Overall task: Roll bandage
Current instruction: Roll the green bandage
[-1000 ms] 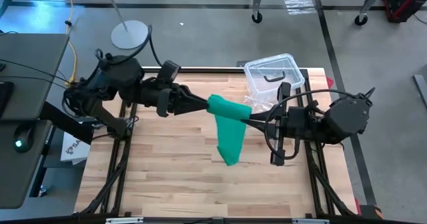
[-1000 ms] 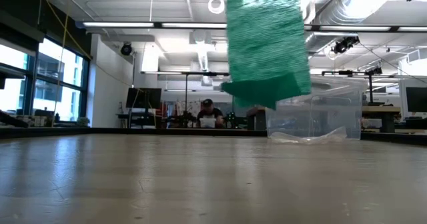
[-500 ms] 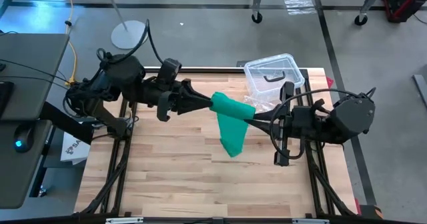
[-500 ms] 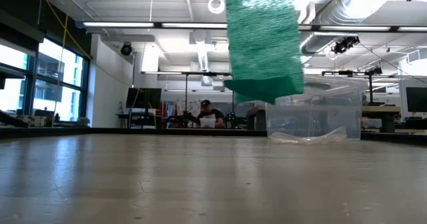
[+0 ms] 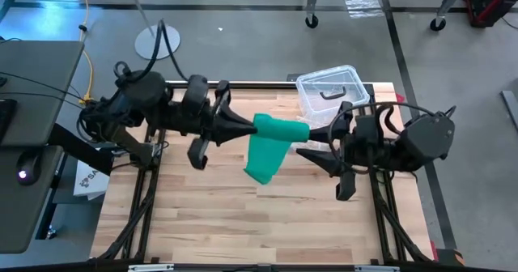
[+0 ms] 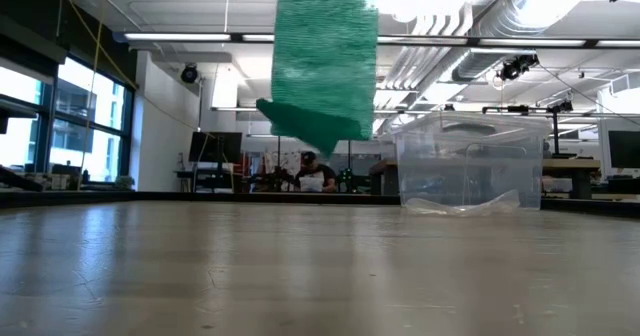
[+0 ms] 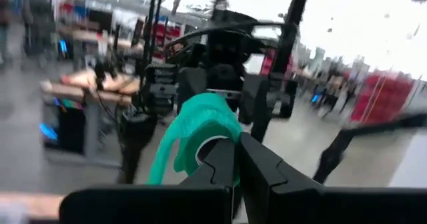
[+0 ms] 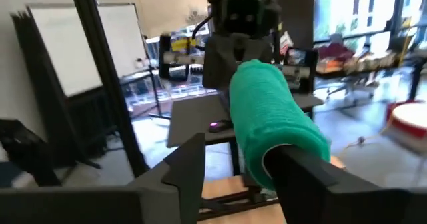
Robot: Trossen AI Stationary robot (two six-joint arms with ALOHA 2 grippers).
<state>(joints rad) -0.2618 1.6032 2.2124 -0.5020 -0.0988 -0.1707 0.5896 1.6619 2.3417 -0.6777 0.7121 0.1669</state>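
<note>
- The bandage [image 5: 272,142] is hanging in the air above the middle of the bench [image 5: 218,215], rolled part on top, loose green tail dangling down, not touching the wood.
- Left gripper [image 5: 252,128] is reaching in from the left side, fingers [image 7: 257,171] pressed together and pinching the left end of the bandage roll.
- Right gripper [image 5: 312,144] is sitting just beside the roll's right end, fingers [image 8: 303,167] spread apart; from above the upper fingertip meets the roll's end, and in the right wrist view one finger is going into the roll's core.
- In the low view the tail's bottom edge [image 6: 312,128] is hanging well above the bench surface, with a clear gap under it.
- Clear plastic box [image 5: 332,90] with a black handle is sitting at the far right corner of the bench, near the far edge, well apart from the bandage.
- Crinkly clear plastic [image 5: 320,126] is lying just in front of the box, near the right gripper.
- The near half of the bench is showing bare wood all the way to the front edge; the left side under the left arm is showing bare wood too.
- A person [image 6: 312,173] is sitting far back in the room beyond the bench.
</note>
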